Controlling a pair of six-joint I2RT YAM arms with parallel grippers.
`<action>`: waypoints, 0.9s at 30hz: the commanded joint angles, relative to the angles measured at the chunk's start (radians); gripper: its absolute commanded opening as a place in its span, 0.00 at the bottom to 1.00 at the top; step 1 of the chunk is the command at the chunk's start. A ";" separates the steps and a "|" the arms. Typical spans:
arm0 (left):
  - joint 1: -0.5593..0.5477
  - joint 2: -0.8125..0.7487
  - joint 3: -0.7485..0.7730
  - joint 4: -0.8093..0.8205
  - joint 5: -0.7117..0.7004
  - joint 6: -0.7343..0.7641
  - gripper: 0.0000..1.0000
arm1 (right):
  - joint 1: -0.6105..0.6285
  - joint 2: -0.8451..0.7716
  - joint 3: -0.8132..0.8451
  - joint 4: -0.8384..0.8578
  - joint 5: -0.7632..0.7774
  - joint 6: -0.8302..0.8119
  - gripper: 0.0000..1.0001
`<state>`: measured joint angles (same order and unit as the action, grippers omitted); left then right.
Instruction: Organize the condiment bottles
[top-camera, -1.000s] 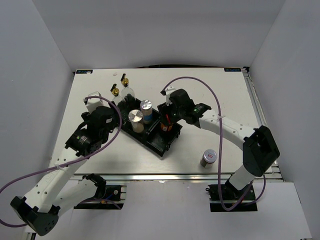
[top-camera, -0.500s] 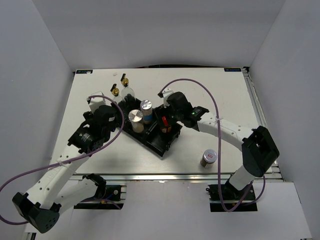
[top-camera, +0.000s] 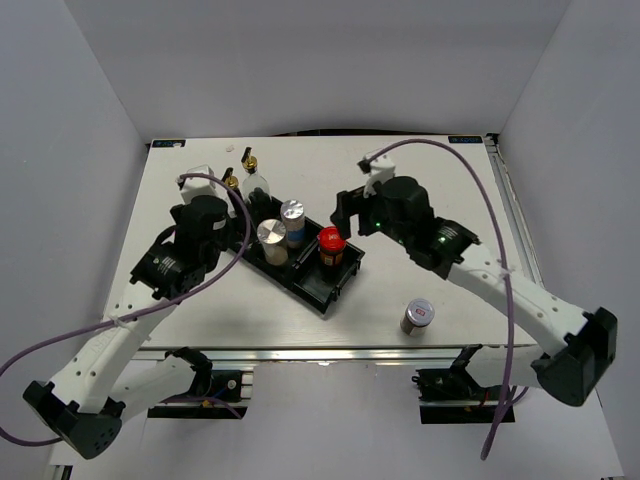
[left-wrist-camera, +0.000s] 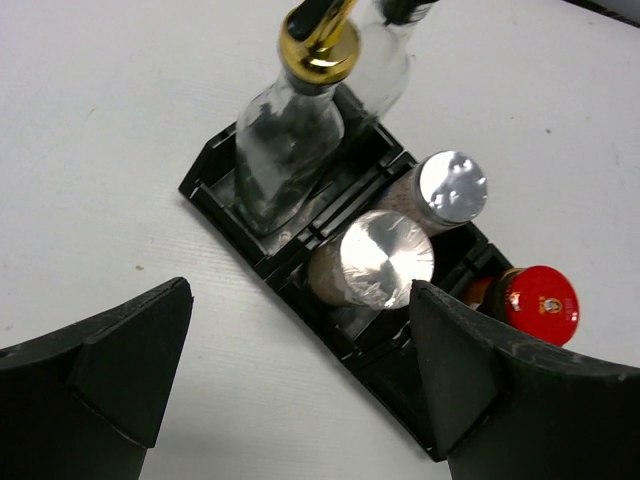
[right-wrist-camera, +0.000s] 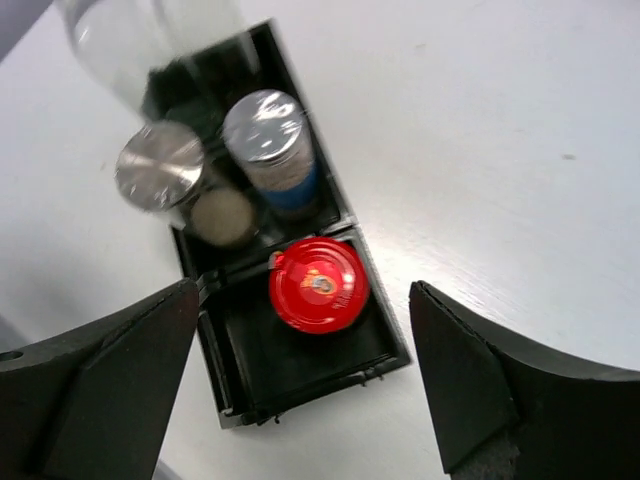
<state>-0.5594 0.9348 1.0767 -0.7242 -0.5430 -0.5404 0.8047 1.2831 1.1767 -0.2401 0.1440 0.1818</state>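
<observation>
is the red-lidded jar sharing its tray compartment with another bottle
No, in the right wrist view the red-lidded jar stands alone in the end compartment of the black tray.

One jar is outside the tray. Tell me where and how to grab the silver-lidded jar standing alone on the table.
Likely best: grip the silver-lidded jar round its body just below the lid, coming straight down from above: it stands upright, round, with bare table on every side.

Red-lidded jar (right-wrist-camera: 318, 285) upright in tray (right-wrist-camera: 305, 358); silver-lidded shaker (top-camera: 417, 315) outside.

Clear glass bottle (left-wrist-camera: 285, 150); shiny metal lid (left-wrist-camera: 372, 258); matt black tray (left-wrist-camera: 207, 178).
</observation>
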 joint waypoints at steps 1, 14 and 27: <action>0.000 0.033 0.071 0.046 0.061 0.034 0.98 | -0.042 -0.088 -0.034 -0.039 0.223 0.070 0.89; -0.166 0.179 0.123 0.201 0.172 0.066 0.98 | -0.568 -0.206 -0.183 -0.211 0.137 0.199 0.89; -0.596 0.574 0.276 0.384 0.446 0.302 0.98 | -0.654 -0.260 -0.207 -0.267 0.022 0.160 0.89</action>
<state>-1.1099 1.4532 1.2831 -0.3996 -0.2317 -0.3283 0.1566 1.0573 0.9653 -0.4812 0.1944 0.3618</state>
